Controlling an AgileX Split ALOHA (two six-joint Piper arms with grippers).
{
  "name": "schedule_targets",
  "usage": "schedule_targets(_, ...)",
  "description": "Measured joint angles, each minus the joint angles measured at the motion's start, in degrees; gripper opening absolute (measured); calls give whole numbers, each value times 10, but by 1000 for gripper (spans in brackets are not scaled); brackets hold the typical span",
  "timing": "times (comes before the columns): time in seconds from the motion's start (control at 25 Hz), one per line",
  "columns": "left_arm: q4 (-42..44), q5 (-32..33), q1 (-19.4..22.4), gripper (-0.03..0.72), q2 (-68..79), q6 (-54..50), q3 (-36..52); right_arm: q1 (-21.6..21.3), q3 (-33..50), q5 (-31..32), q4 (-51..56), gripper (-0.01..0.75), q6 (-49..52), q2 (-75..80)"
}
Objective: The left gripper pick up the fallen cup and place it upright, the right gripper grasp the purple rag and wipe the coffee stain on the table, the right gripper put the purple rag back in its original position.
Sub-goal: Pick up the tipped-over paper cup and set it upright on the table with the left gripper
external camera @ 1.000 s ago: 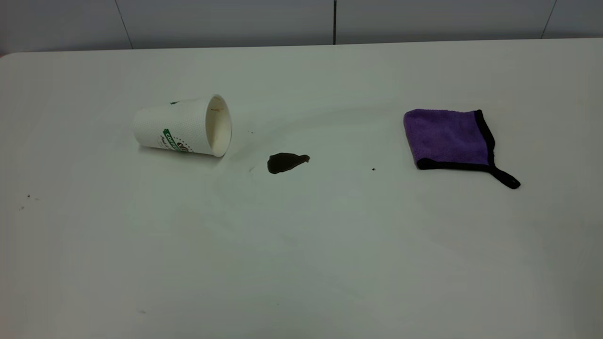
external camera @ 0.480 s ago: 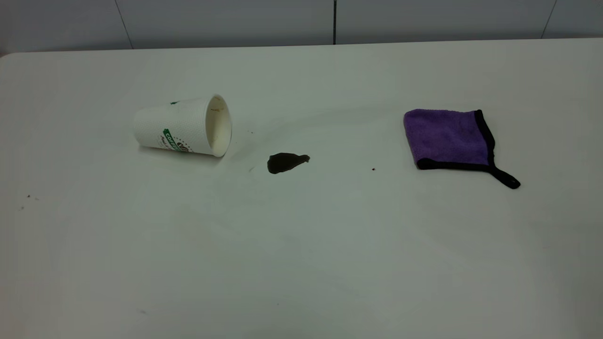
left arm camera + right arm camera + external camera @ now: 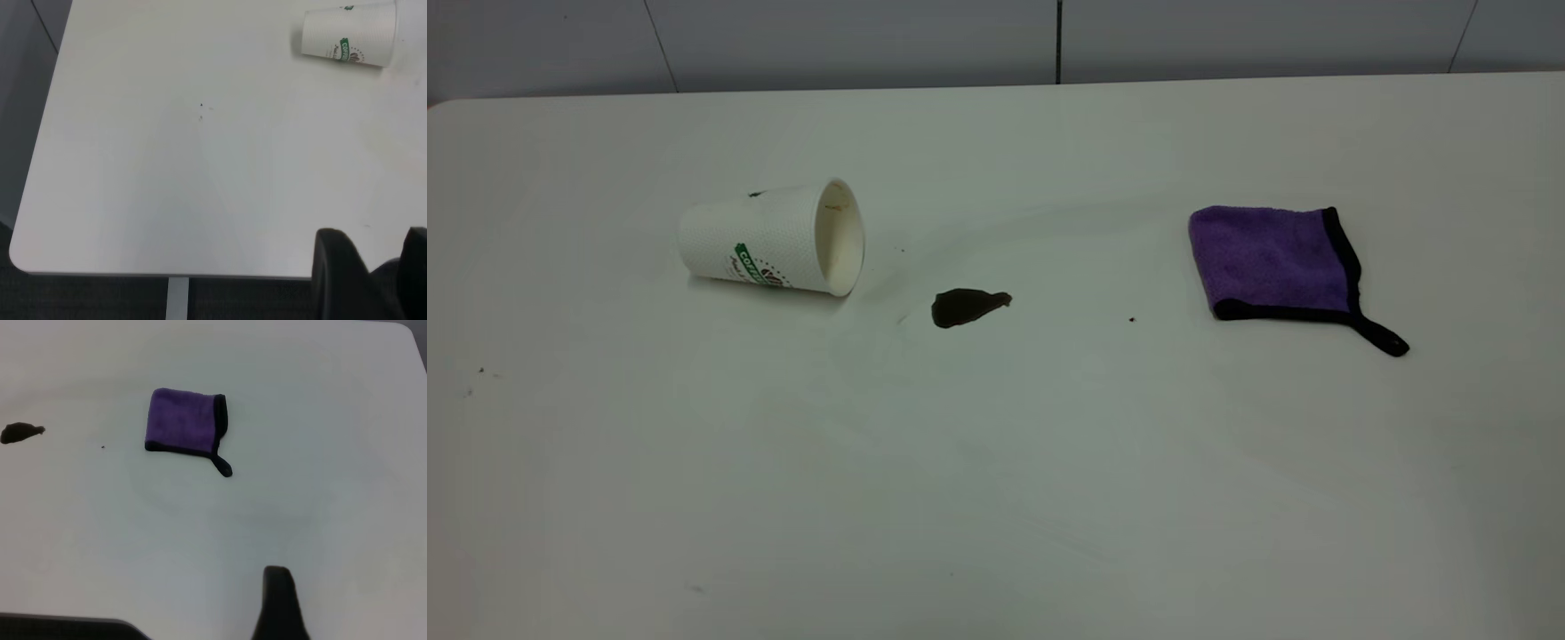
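Well apart from left claw, fingers parted, cup lying sideways.

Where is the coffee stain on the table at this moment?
In the exterior view the coffee stain lies on the table near the middle, just right of the fallen cup and well left of the purple rag.

This looks like a lab or test room set up for robot trials, not a home. A large plain white table with rounded corners fills the exterior view. Behind the table's far edge runs a wall of bare grey panels split by thin dark seams. Beyond the table's near corner, in the left wrist view, lies a dark floor, and a pale table leg drops from under the table's edge.
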Motion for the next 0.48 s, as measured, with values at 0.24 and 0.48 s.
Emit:
schedule_targets(0.24, 6, -1, -1, 254, 6, -1, 0, 0, 0, 0, 0, 586, 0, 0)
schedule_targets(0.48, 35, -79, -1, 254, 149, -10, -46, 0, 0, 0, 0, 586, 0, 0)
